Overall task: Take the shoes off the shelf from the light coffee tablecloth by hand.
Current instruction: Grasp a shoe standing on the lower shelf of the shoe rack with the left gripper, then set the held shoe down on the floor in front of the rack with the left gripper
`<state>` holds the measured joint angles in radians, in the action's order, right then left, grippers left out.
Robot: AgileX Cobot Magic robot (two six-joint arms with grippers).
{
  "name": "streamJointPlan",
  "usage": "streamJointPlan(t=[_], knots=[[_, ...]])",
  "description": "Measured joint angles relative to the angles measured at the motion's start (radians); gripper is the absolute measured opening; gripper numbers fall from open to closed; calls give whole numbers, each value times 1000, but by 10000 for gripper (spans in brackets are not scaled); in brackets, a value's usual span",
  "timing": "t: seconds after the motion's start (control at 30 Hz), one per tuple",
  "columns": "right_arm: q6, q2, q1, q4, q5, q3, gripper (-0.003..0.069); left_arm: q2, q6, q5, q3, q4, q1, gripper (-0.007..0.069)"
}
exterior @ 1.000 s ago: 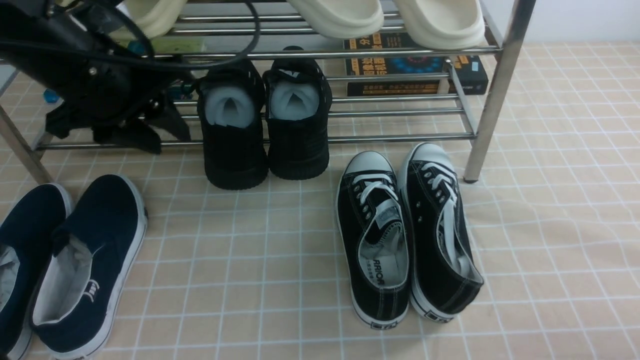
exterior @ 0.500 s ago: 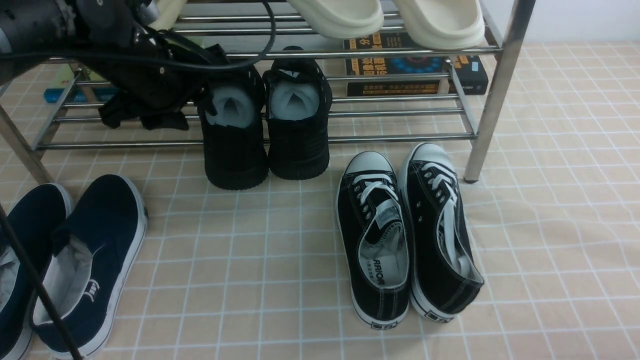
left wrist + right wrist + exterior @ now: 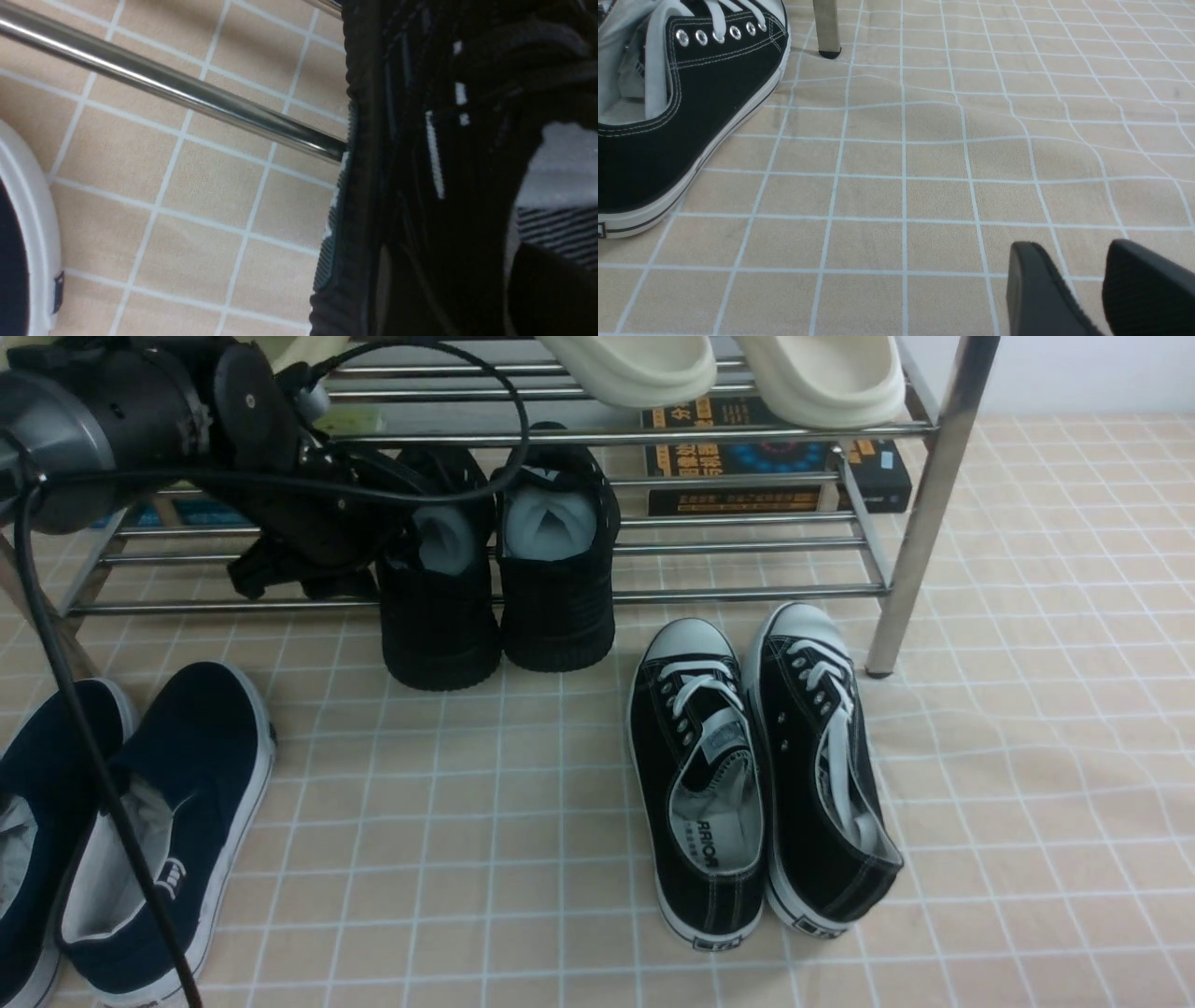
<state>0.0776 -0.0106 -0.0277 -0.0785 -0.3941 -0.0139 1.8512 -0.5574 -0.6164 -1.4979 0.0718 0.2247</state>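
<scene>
The shoes, judged light and soft-knit with stiffer soles, rest heels-out on the shelf; grip the collar, where the left gripper jaws stand apart astride it; right gripper jaws apart, empty.

FRONT VIEW | black canvas sneaker, left of its pair: insole print reads "RRIOR", start of the word out of sight | heel tab: mark too small to read | navy slip-on: white logo on the outer side, illegible | book on shelf: yellow characters, blurred, unreadable
</scene>
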Motion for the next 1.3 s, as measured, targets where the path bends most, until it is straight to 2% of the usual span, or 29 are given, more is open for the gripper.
streamJointPlan(t=[0.13,0.17,0.2,0.27,0.7,0.87,1.1,1.3], knots=[[0,0,0,0,0,0,241,12,-11,-9,0,-2,0,125],[0,0,0,0,0,0,241,12,-11,-9,0,-2,0,113],[0,0,0,0,0,0,241,10,-11,-19,0,-4,0,39],[0,0,0,0,0,0,241,0,-11,-33,0,-7,0,13],[0,0,0,0,0,0,241,-330,35,-342,0,-15,0,10],[0,0,0,0,0,0,241,-487,78,-444,74,-16,0,11],[0,0,0,0,0,0,241,-612,82,-354,339,-13,0,11],[0,0,0,0,0,0,241,-651,63,-150,571,13,0,12]])
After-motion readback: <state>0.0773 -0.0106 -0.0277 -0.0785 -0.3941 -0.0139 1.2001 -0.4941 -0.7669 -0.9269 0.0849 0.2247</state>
